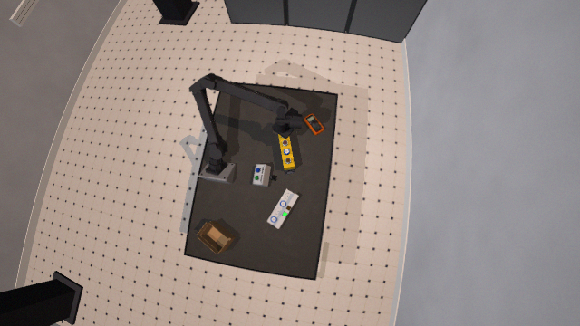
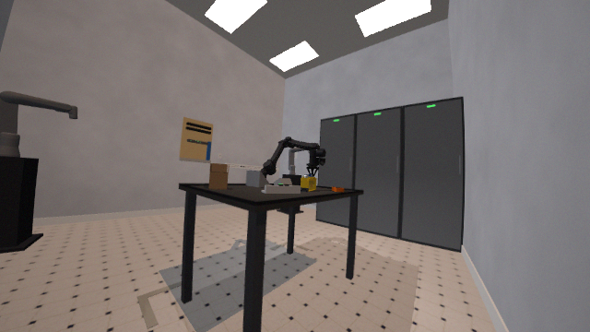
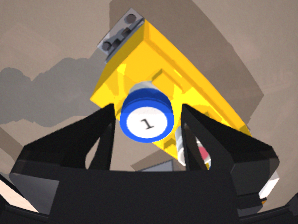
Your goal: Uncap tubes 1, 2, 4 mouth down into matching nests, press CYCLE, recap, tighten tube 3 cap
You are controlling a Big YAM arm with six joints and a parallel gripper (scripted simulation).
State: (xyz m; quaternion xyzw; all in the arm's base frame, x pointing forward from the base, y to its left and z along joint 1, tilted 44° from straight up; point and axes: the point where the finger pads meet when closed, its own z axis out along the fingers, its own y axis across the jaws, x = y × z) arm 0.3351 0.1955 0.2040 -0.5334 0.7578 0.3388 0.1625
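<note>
From my remote seat, I have the claw (image 1: 284, 131) (image 2: 312, 172) (image 3: 148, 110) over the near-wall end of the yellow block-shaped decapping station (image 1: 289, 167) (image 2: 308, 183) (image 3: 150, 55). Its two black fingers are spread, one to either side of the round blue cap with a white disc marked 1 (image 3: 147, 121), and I see a gap on both sides, so I'm pinching nothing. That cap sits on tube 1 in the station; I can't judge from here whether it is fully tight.

Next along the row, tube 2 (image 1: 285, 142) (image 3: 202, 151) shows a reddish open top. Tube 3 (image 1: 286, 151) wears its blue-and-white cap, and tube 4 (image 1: 287, 160) is uncapped.

On the black desk (image 1: 249, 254) (image 2: 240, 192), the white cap tray (image 1: 294, 196) (image 2: 282, 189) lies at an angle, with blue-rimmed caps in nest 2 (image 1: 283, 204) and nest 4 (image 1: 274, 219). Its green lamp (image 1: 285, 214) is lit.

The pale key housing (image 1: 265, 177) stands between my arm's base and the station, carrying a blue key (image 1: 257, 170) and a green key (image 1: 256, 177). An orange handheld meter (image 1: 314, 124) (image 2: 337, 189) lies near the station, and an open brown box (image 1: 227, 244) (image 2: 218, 176) stands well apart.
</note>
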